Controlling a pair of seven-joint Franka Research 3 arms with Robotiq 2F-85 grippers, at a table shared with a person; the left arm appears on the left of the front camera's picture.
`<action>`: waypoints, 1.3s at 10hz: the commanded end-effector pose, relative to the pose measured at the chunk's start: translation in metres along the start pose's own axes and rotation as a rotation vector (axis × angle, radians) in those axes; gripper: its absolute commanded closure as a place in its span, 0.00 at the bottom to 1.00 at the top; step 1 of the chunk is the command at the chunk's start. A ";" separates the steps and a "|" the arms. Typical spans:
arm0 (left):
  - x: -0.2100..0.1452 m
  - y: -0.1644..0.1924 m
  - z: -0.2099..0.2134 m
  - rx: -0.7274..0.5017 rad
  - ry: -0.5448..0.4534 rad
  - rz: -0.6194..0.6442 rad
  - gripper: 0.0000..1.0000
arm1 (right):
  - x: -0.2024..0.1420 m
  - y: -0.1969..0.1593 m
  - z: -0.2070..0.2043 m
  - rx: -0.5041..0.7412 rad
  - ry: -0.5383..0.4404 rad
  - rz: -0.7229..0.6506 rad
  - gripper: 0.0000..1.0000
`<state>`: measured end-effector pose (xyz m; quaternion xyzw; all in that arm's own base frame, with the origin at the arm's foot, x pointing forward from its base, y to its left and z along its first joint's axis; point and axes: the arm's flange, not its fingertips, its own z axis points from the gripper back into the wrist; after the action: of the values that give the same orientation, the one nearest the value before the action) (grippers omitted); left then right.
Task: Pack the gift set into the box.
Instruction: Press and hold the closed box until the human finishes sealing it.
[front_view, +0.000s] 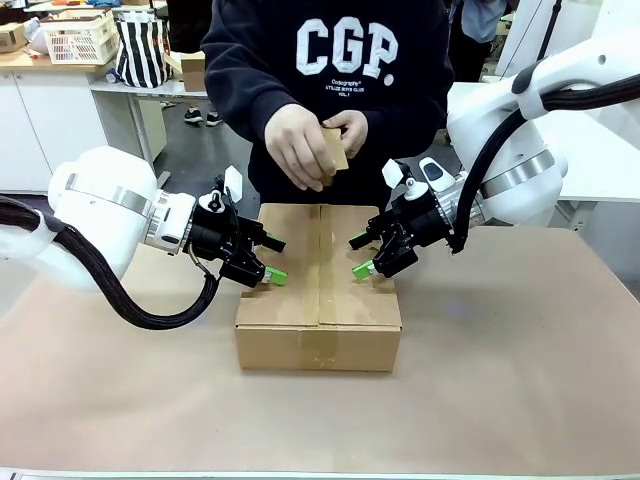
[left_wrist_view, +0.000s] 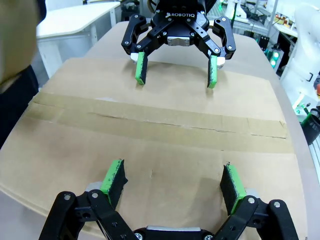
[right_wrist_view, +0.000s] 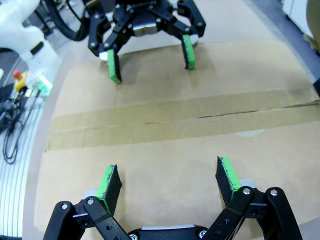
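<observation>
- Lying flat near the middle of the brown worktop (front_view: 520, 400), the box (front_view: 318, 300) has its top flaps closed, with a strip of brown tape (front_view: 327, 265) running down the centre seam.
- In the front view the seam, and the box's longer side as far as can be judged, runs from the robot's edge of the worktop toward the person; the taped top faces up.
- The left end effector (front_view: 271, 258) sits over the box's left half, fingers spread wide and holding nothing, its green pads (left_wrist_view: 114, 178) low over the cardboard; whether they touch it cannot be told.
- The right end effector (front_view: 360, 255) sits over the right half, likewise spread wide and empty, its pads (right_wrist_view: 227, 175) low over the top panel.
- The two end effectors face each other across the taped seam, well apart; each wrist view looks over the tape at the other's fingers.
- At the far side, the person's hands (front_view: 300, 147) hold a small piece of cardboard (front_view: 334, 150) above the box's far edge, clear of both end effectors.
</observation>
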<state>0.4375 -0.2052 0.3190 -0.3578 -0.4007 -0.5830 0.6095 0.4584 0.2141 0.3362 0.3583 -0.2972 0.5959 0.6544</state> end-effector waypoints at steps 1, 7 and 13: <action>0.000 -0.001 0.000 0.000 0.002 -0.005 0.00 | -0.001 0.000 0.000 -0.010 -0.002 -0.007 0.00; 0.000 -0.001 0.000 0.000 0.002 -0.005 0.00 | -0.001 0.000 0.000 -0.010 -0.002 -0.007 0.00; 0.000 -0.001 0.000 0.000 0.002 -0.005 0.00 | -0.001 0.000 0.000 -0.010 -0.002 -0.007 0.00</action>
<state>0.4375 -0.2052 0.3190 -0.3578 -0.4007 -0.5830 0.6095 0.4584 0.2141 0.3362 0.3583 -0.2972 0.5959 0.6544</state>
